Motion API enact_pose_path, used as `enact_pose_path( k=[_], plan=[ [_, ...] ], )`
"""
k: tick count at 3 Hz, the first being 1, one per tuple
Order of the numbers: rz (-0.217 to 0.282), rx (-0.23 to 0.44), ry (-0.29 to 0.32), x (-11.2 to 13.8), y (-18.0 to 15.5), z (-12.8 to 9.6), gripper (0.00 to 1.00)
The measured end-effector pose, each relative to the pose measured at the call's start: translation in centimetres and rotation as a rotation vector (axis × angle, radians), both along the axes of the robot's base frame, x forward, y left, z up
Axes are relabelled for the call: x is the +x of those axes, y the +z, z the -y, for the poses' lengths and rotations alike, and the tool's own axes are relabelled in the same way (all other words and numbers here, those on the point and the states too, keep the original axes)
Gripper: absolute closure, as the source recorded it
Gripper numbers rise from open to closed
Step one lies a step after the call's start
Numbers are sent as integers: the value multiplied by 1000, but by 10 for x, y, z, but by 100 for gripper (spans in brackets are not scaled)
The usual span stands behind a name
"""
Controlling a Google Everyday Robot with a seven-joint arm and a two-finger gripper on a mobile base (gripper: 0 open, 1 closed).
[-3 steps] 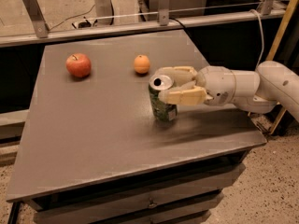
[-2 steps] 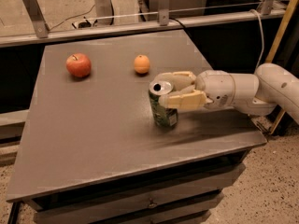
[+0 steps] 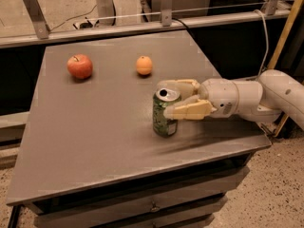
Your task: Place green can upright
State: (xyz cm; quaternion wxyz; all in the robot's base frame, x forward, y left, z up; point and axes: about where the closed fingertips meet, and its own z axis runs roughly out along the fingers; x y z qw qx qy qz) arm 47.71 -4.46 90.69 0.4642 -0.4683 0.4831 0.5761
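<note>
The green can (image 3: 164, 119) stands upright on the grey table (image 3: 95, 127), right of centre, with its silver pull-tab top facing up. My gripper (image 3: 174, 99) reaches in from the right and is opening around the can's upper part. One pale finger (image 3: 183, 85) passes behind the can and the other (image 3: 190, 111) lies across its front. The can's base appears to rest on the table top.
A red apple (image 3: 80, 66) lies at the table's back left and a small orange (image 3: 144, 65) at the back middle. A metal rail (image 3: 142, 26) runs behind the table. My white arm (image 3: 256, 99) hangs over the table's right edge.
The can and the gripper around it have come down and slightly toward the table's front. The apple and the orange have not moved.
</note>
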Motion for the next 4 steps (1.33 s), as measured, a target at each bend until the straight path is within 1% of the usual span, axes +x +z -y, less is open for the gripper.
enact_pose_path(
  k=[1, 2, 3, 4],
  plan=[
    [4, 2, 2, 0, 1, -1, 0],
    [51, 40, 1, -2, 6, 10, 0],
    [176, 123, -17, -13, 25, 42, 0],
    [196, 124, -16, -15, 26, 42, 0]
  ],
)
